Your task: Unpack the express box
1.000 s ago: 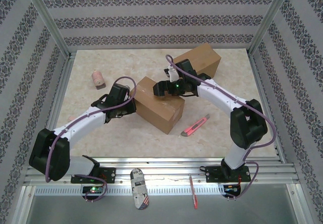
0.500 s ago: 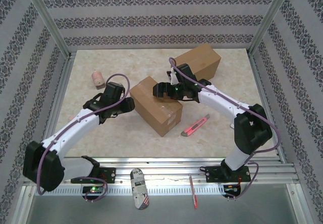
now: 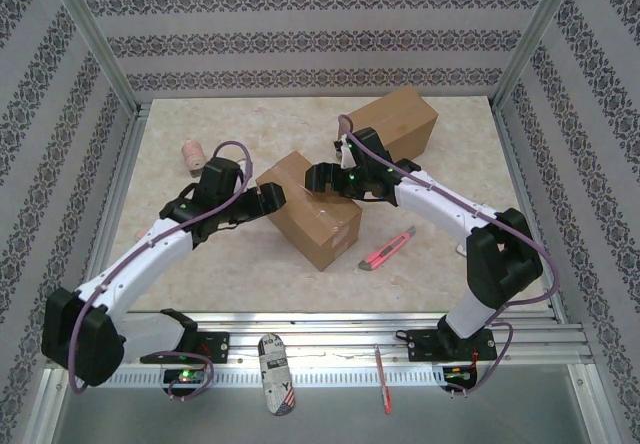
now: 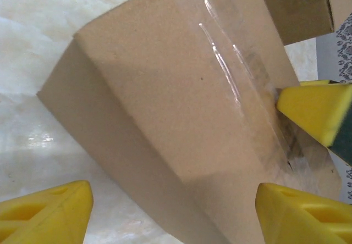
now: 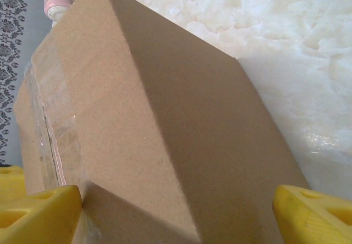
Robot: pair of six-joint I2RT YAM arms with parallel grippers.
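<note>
At centre frame the express box [image 3: 312, 209] lies taped shut between your left gripper [image 3: 270, 197] and right gripper [image 3: 315, 178], both spread wide and empty (cutter [image 3: 388, 249] lies lower right), so brace one end firmly before attacking the seam.

Robot lab cell: aluminium frame [image 3: 92, 39], patterned wall panels [image 3: 300, 34], marble-look table [image 3: 440, 264].

Pale marble-look table [image 3: 230, 274], bright even light on it. Behind the table, back wall [image 3: 320, 34] w/ grey floral-band wallpaper in horiz. stripes. Same paper on left wall [image 3: 45, 164] & right wall [image 3: 600, 164] either side of the table. Alu. frame posts [image 3: 98, 44] rise from its far corners. Ribbed alu. rail [image 3: 330, 329] runs along its near edge, w/ glare.
</note>
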